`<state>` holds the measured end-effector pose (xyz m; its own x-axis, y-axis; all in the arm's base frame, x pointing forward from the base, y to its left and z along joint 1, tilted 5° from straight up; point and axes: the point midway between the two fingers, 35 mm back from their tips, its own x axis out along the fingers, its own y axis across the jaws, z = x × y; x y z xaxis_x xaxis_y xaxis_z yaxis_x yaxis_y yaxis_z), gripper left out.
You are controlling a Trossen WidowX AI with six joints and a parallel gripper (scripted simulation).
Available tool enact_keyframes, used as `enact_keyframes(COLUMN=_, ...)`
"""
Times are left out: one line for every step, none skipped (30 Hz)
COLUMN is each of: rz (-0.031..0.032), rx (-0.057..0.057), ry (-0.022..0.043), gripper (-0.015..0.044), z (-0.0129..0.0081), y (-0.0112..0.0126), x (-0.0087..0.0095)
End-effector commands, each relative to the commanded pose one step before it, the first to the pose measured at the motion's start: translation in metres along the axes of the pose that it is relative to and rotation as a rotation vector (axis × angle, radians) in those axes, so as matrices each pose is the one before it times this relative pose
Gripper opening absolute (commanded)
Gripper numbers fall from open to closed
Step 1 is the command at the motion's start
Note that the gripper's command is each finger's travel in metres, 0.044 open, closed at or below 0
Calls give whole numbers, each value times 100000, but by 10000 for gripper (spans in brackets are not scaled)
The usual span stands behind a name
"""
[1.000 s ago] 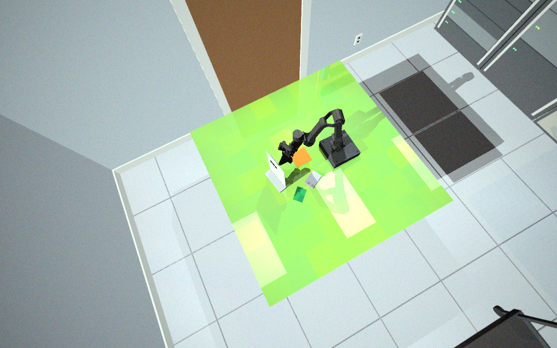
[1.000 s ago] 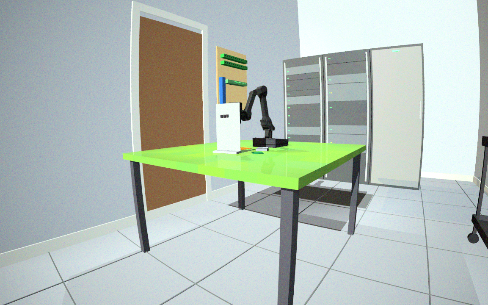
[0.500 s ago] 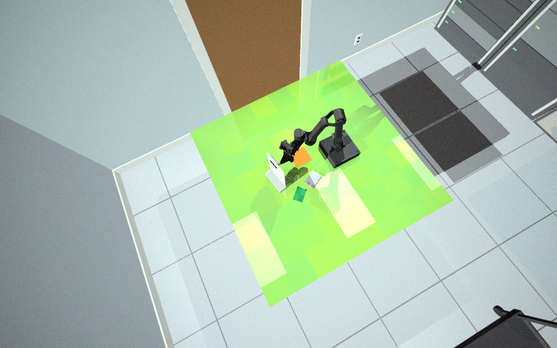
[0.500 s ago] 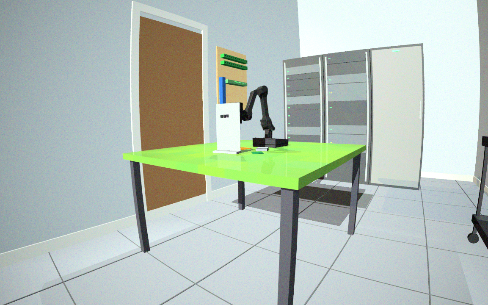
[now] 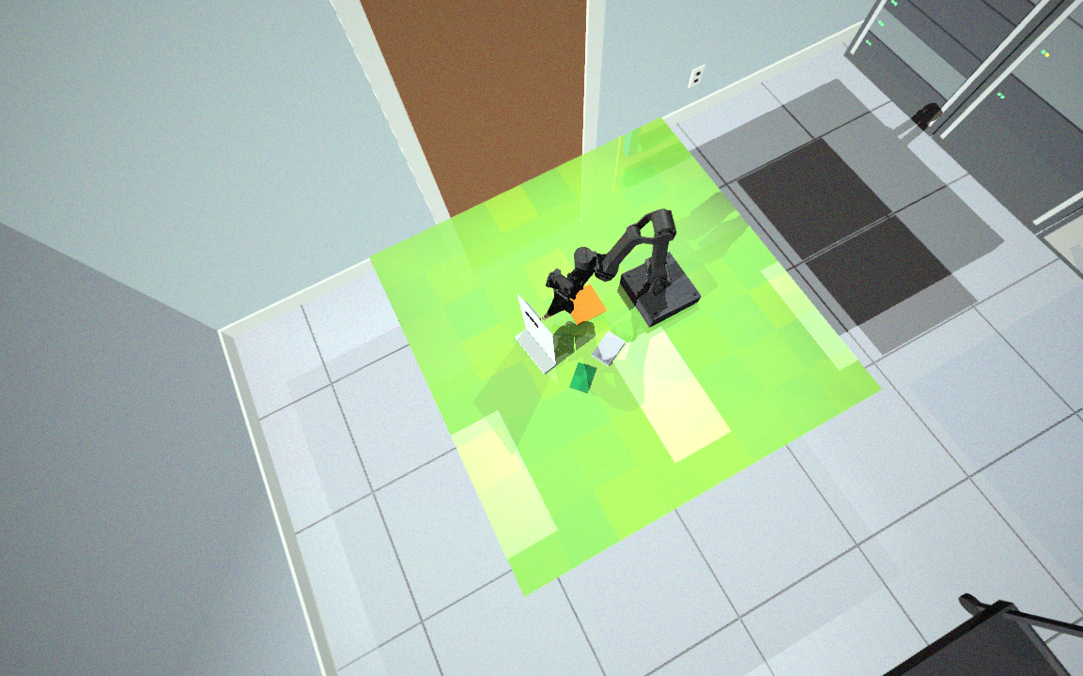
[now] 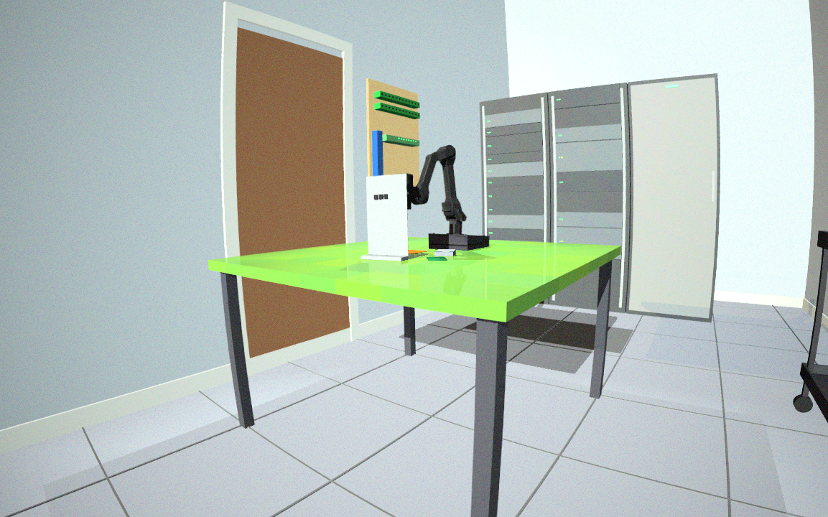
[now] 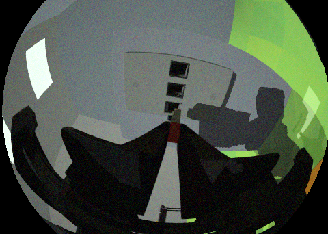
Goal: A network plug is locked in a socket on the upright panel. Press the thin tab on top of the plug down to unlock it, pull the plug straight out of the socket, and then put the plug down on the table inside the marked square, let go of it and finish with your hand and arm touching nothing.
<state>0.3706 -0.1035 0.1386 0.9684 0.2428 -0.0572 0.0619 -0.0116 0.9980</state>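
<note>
The upright white panel (image 5: 537, 336) (image 6: 388, 225) (image 7: 147, 73) has a column of dark square sockets (image 7: 178, 69) in the wrist view. My gripper (image 5: 549, 313) (image 7: 173, 127) is shut on the network plug (image 7: 174, 133), a small red block with a tan front end. The plug's front end stands off the panel face, out of the socket, with a small gap in the top view. In the exterior view the fingers and plug are hidden behind the panel. The tab's state is too small to tell. The flat orange square (image 5: 588, 304) (image 6: 416, 252) lies on the table below the wrist.
A grey-white block (image 5: 609, 347) (image 6: 444, 252) and a flat green piece (image 5: 582, 377) (image 6: 436, 258) lie on the green table (image 5: 545, 555) (image 6: 416, 292) near the panel's foot. The arm's black base (image 5: 659, 289) (image 6: 458, 241) stands beyond the orange square from the panel.
</note>
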Motion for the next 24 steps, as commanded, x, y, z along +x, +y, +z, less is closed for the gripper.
enact_keyframes(rz=-13, rx=-340, ry=430, gripper=0, z=-139, y=-26, x=-342)
enact_keyframes(rz=-8, rx=1, ry=0, gripper=0, z=-8, y=-2, x=-79)
enact_keyframes(rz=-8, rx=1, ry=0, gripper=0, z=-8, y=-2, x=-80)
enact_keyframes(rz=-8, rx=1, ry=0, gripper=0, z=-8, y=-2, x=-79)
enact_keyframes(rz=-8, rx=1, ry=0, gripper=0, z=-8, y=-2, x=-80)
enact_keyframes(rz=-8, rx=1, ry=0, gripper=0, z=-8, y=-2, x=-79)
enact_keyframes(rz=-8, rx=1, ry=0, gripper=0, z=-8, y=-2, x=-80)
enact_keyframes(rz=-8, rx=1, ry=0, gripper=0, z=-8, y=-2, x=-79)
enact_keyframes(rz=-8, rx=1, ry=0, gripper=0, z=-8, y=-2, x=-80)
enact_keyframes(rz=-8, rx=1, ry=0, gripper=0, z=-8, y=-2, x=-79)
enact_keyframes(rz=-8, rx=1, ry=0, gripper=0, z=-8, y=-2, x=-80)
enact_keyframes(rz=-8, rx=1, ry=0, gripper=0, z=-8, y=-2, x=-79)
enact_keyframes(rz=-8, rx=1, ry=0, gripper=0, z=-8, y=-2, x=-81)
enact_keyframes(rz=-8, rx=1, ry=0, gripper=0, z=-8, y=-2, x=-79)
enact_keyframes(rz=-8, rx=1, ry=0, gripper=0, z=-8, y=-2, x=-80)
enact_keyframes(rz=-8, rx=1, ry=0, gripper=0, z=-8, y=-2, x=-79)
enact_keyframes(rz=-8, rx=1, ry=0, gripper=0, z=-8, y=-2, x=-80)
enact_keyframes(rz=-8, rx=1, ry=0, gripper=0, z=-7, y=-2, x=-79)
enact_keyframes(rz=-8, rx=1, ry=0, gripper=0, z=-8, y=-2, x=-80)
enact_keyframes(rz=-8, rx=1, ry=0, gripper=0, z=-7, y=-2, x=-79)
enact_keyframes(rz=-8, rx=1, ry=0, gripper=0, z=-8, y=-2, x=-80)
enact_keyframes(rz=-8, rx=1, ry=0, gripper=0, z=-7, y=-2, x=-80)
enact_keyframes(rz=-8, rx=1, ry=0, gripper=0, z=-8, y=-2, x=-80)
enact_keyframes(rz=-8, rx=1, ry=0, gripper=0, z=-7, y=-2, x=-80)
